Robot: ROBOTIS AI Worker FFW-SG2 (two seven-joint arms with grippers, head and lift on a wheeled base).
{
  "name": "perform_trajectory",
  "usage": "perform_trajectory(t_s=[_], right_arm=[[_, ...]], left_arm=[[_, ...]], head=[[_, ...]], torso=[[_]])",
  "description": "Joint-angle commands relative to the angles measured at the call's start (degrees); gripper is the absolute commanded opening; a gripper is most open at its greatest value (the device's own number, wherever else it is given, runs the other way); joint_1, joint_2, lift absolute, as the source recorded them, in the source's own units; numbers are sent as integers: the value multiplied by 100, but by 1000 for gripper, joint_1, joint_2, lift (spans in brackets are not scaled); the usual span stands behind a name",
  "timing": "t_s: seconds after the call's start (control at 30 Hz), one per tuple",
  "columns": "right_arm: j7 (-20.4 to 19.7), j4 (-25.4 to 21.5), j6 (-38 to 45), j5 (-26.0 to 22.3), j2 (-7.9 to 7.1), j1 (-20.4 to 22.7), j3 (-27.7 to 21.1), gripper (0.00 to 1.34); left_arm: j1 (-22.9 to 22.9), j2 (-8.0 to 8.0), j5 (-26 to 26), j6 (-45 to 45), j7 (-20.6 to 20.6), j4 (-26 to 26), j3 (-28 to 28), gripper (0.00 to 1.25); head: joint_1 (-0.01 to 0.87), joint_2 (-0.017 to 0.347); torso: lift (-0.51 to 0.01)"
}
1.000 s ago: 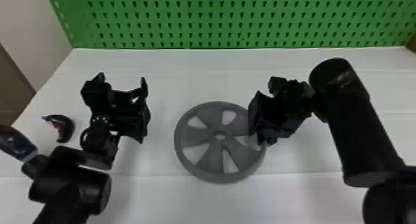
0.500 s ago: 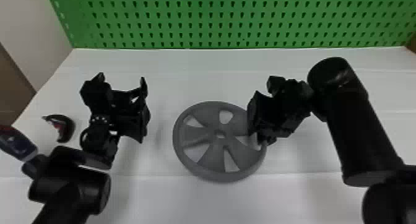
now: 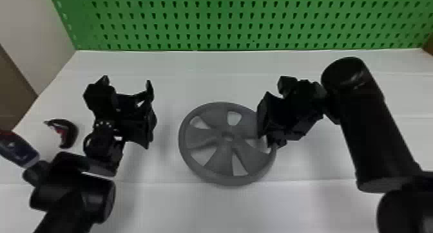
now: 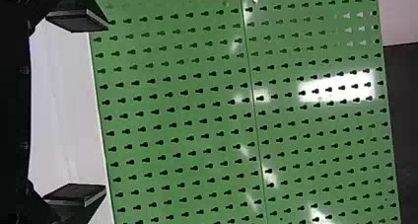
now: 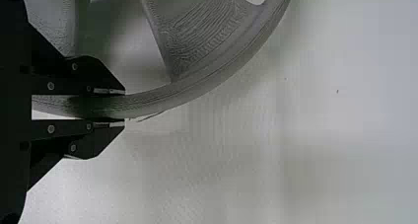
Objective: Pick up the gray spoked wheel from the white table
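In the head view, the gray spoked wheel (image 3: 219, 164) appears at mid-table, its right side partly hidden by my right gripper (image 3: 274, 141). My right gripper (image 5: 124, 107) is shut on the wheel's rim (image 5: 197, 88) in the right wrist view, one finger on each side of the rim. The left gripper (image 3: 127, 82) stands open over the table left of the wheel, apart from it. Nothing lies between the fingers of the left gripper (image 4: 106, 109) in the left wrist view.
A green pegboard (image 3: 225, 20) runs along the back of the white table (image 3: 199, 206). A small black-and-red object (image 3: 69, 132) lies left of my left gripper, and a dark blue-and-red object (image 3: 19, 148) shows at the left edge.
My right gripper and the wheel have shifted together slightly up and a touch leftward in the head view. The left arm has stayed nearly still.
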Motion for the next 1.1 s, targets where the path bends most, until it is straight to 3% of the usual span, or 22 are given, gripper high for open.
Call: perform_trajectory(t_s=[0.0,0.37,0.57,1.07], right_arm=[[0,-258,8,-11,5,3,-143,253],[0,-1058,8,235,5,-182,-899,253],[0,-1427,8,130,5,-226,-1039,253],[0,-1541,8,-11,5,-234,-1189,253]], left_arm=[[1,-1,9,-5,-1,0,-8,1124],[10,8,9,-5,-1,-9,0,1124],[18,8,17,-5,-1,-9,0,1124],[27,8,26,4,8,-17,9,1124]], head=[[806,44],[806,44],[806,44],[806,44]], torso=[[-98],[-98],[-98],[-98]])
